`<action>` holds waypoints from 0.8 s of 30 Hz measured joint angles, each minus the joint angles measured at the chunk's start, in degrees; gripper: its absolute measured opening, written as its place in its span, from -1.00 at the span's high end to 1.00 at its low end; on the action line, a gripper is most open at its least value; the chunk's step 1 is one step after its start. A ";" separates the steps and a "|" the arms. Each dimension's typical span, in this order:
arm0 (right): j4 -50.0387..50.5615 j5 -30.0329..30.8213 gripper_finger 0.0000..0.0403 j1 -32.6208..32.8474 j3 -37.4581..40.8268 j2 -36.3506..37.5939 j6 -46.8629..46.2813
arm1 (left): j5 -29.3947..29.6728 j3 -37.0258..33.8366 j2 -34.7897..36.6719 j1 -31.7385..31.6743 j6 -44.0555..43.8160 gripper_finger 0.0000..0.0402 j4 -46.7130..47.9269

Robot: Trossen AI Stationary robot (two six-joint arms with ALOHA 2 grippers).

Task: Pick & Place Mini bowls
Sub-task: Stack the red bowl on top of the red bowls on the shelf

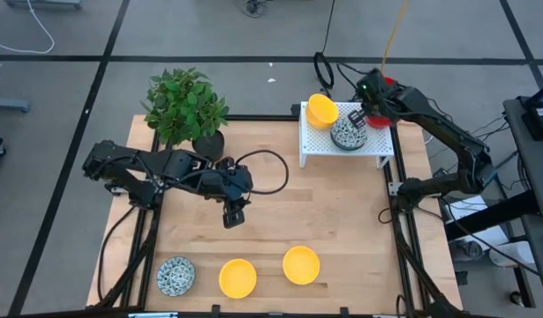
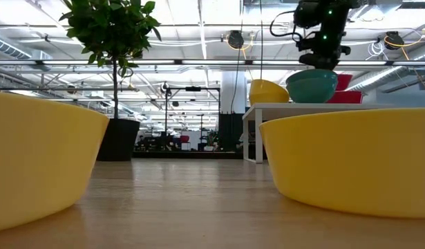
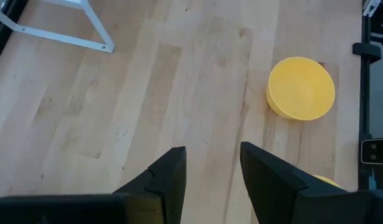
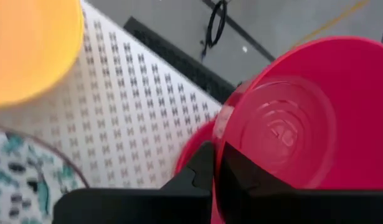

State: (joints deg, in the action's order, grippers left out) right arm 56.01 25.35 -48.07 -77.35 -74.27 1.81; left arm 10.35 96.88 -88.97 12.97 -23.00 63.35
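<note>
Gripping: the right tool (image 4: 213,180) is pinched shut on the rim of a red mini bowl (image 4: 303,118), held at the far right end of the white perforated rack (image 1: 317,146), at about 1 o'clock on the table (image 1: 342,221).
Left tool: the left tool (image 1: 233,215) hovers near the table's middle, fingers partly apart with nothing between them; bare wood shows below it in its wrist view.
On the rack: a yellow bowl (image 1: 321,109) at the rack's 10 o'clock corner, a speckled bowl (image 1: 348,132) in its middle, and more red under the held bowl (image 4: 197,146), which looks like another red one, though I cannot tell for sure.
Near edge: a speckled bowl (image 1: 176,276) at 7 o'clock, then two yellow bowls (image 1: 237,277) and (image 1: 301,265) toward 6 o'clock.
Step in hand: setting the red bowl down on the rack.
Doing it well: lower straight down so the rim clears the speckled neighbour and the bowl settles into the red one beneath, then let go; keep the bowl level, since a pinch on one edge lets it swing.
Risk: pushing the lower red piece aside.
</note>
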 joint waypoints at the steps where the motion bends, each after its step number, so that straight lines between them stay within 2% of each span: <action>1: 1.10 -0.08 1.00 0.00 -0.01 0.16 -0.54 | 0.00 0.00 0.00 0.00 0.00 0.24 0.00; 4: 4.87 -0.64 1.00 0.00 0.01 0.36 -2.77 | 0.00 0.00 0.00 0.00 0.01 0.24 0.01; 8: 8.85 -6.01 1.00 0.00 0.01 0.33 -4.76 | 0.02 0.00 0.00 -0.15 0.02 0.24 0.00; 14: 8.94 -6.15 0.98 0.15 0.01 0.34 -4.79 | 0.02 0.00 0.00 -1.03 -0.77 0.24 -0.01; 19: 8.94 -6.15 0.85 0.15 0.01 0.34 -4.79 | 0.07 0.00 0.00 -1.44 -1.49 0.24 -0.02; 24: 8.94 -5.95 0.62 0.15 0.01 0.34 -4.68 | 0.04 0.00 0.00 -1.38 -1.49 0.24 -0.02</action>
State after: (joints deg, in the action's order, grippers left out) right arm 64.95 19.40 -47.92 -77.34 -73.93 -2.86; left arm 10.39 96.88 -88.97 11.60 -24.49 63.33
